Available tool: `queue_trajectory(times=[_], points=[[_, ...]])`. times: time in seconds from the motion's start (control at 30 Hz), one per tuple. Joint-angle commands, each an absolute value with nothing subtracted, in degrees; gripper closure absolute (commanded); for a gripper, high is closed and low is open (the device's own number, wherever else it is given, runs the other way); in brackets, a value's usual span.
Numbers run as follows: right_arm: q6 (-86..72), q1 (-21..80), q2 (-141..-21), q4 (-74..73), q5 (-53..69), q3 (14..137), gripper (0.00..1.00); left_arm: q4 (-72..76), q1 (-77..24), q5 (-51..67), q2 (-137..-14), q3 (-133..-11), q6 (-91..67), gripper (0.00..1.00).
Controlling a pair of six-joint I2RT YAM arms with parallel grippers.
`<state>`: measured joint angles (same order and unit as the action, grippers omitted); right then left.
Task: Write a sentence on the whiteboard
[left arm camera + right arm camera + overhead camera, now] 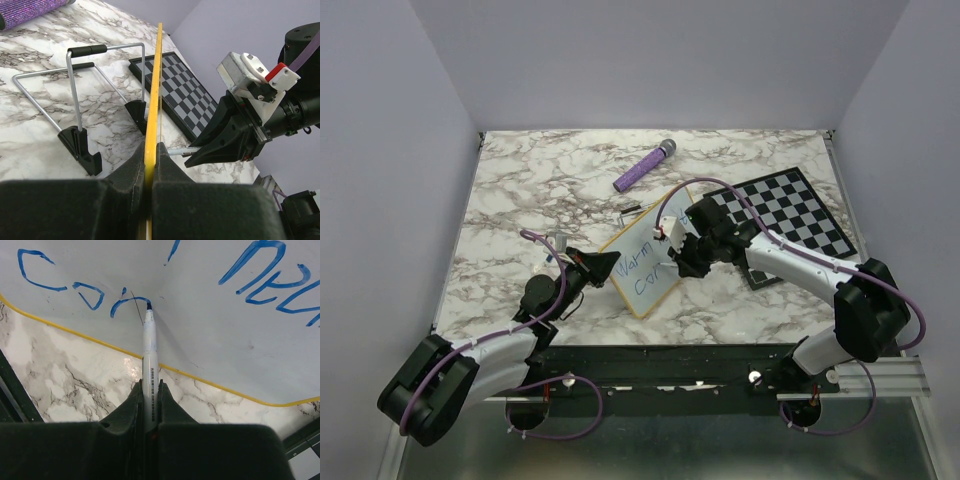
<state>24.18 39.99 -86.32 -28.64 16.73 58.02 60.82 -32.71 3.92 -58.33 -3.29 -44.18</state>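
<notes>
Whiteboard (642, 278) pinched by my left gripper (150, 152), right gripper (149, 400) clamping the marker (149, 350) midway through the sentence (85, 292); next letter likely needs steady contact.

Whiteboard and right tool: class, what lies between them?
A marker, shut in the right tool, bridges them; its tip touches the whiteboard at the blue writing. The right wrist view shows it.

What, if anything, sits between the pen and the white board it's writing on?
Nothing visible does. The marker held in the right pincer appears to have its tip against the whiteboard, at the end of a blue stroke in the lower line. The left pincer clamps the board's yellow edge.
</notes>
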Motion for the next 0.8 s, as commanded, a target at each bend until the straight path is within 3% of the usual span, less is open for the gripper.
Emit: queue_trajectory(times=[0.0,0.53,0.77], points=[[26.2,39.6,-87.1,-30.8,16.0,57.4,1.0,62.1,-32.9,5.7,-57.4,-2.2,-42.7,1.0],[28.6,39.6,-91.0,-35.0,18.5,58.0,0.99,61.7,-32.9,5.7,-57.7,-2.5,-42.3,1.0],[27.6,38.9,-84.6,-32.6,20.4,59.2,0.99,62.1,-32.9,5.8,-57.8,-2.5,-42.4,1.0]])
